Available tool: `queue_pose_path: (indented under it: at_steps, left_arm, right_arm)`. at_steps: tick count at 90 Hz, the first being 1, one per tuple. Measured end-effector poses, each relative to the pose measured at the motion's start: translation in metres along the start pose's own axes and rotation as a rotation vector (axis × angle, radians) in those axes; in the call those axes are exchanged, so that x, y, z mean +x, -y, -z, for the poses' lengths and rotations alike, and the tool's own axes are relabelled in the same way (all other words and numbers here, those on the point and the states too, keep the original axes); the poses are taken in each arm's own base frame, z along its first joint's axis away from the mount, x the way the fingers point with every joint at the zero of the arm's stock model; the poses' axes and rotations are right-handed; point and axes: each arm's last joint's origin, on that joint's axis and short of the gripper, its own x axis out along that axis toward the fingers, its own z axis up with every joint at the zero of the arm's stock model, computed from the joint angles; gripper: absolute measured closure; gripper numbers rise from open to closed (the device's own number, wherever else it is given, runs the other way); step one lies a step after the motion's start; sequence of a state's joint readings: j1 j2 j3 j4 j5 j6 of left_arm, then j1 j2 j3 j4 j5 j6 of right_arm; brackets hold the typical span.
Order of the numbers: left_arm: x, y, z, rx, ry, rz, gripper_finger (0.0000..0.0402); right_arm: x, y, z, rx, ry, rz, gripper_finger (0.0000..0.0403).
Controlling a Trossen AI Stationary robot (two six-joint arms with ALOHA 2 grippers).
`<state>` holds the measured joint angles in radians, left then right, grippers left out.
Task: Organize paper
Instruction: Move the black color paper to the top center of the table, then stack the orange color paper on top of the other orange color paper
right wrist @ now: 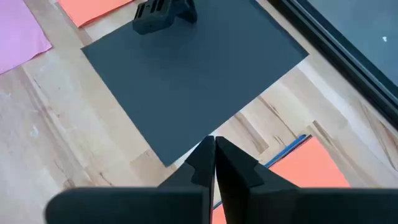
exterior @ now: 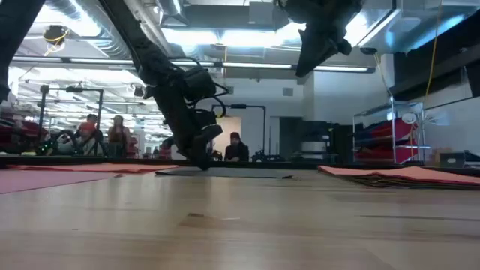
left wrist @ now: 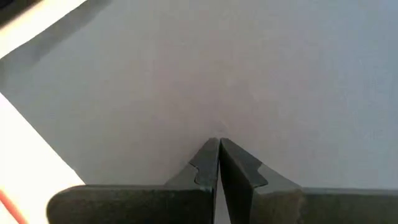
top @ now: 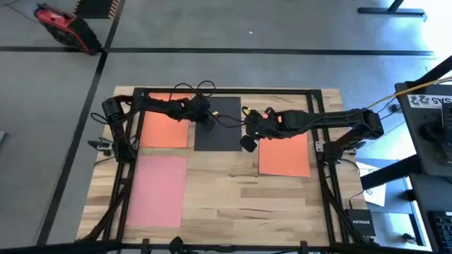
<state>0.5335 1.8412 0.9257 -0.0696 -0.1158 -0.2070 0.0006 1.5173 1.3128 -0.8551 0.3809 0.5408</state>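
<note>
Left hand (top: 210,120), fingers pressed together with nothing between them, bears tip-down on the black sheet (top: 217,124) near the middle of its left edge. Right hand (right wrist: 214,144), fingers likewise closed and empty, hangs above the counter (top: 240,204) just off the black sheet's near right corner. One orange sheet (top: 165,121) lies just off the black sheet's left edge. A second orange sheet (top: 285,154) lies to its right, with a blue edge (right wrist: 287,151) showing beneath. The pink sheet (top: 157,192) lies nearer than the left orange sheet.
</note>
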Motion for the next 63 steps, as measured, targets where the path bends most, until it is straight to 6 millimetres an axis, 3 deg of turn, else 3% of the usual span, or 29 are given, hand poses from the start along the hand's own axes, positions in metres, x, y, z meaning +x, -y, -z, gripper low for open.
queue_pose_path:
  at_steps: [35,49,63]
  left_arm:
    - [-0.005,0.007,-0.011,0.013,-0.016,0.002,0.0402]
    - [-0.014,0.014,-0.023,0.015,0.015,0.023,0.0402]
    - [-0.027,0.022,-0.031,-0.038,0.047,0.128,0.0402]
  right_arm:
    - [-0.003,0.000,0.000,-0.038,-0.021,-0.056,0.0403]
    - [-0.022,0.006,0.004,-0.094,-0.033,-0.101,0.0403]
    - [-0.035,0.009,0.020,-0.186,-0.092,-0.086,0.0403]
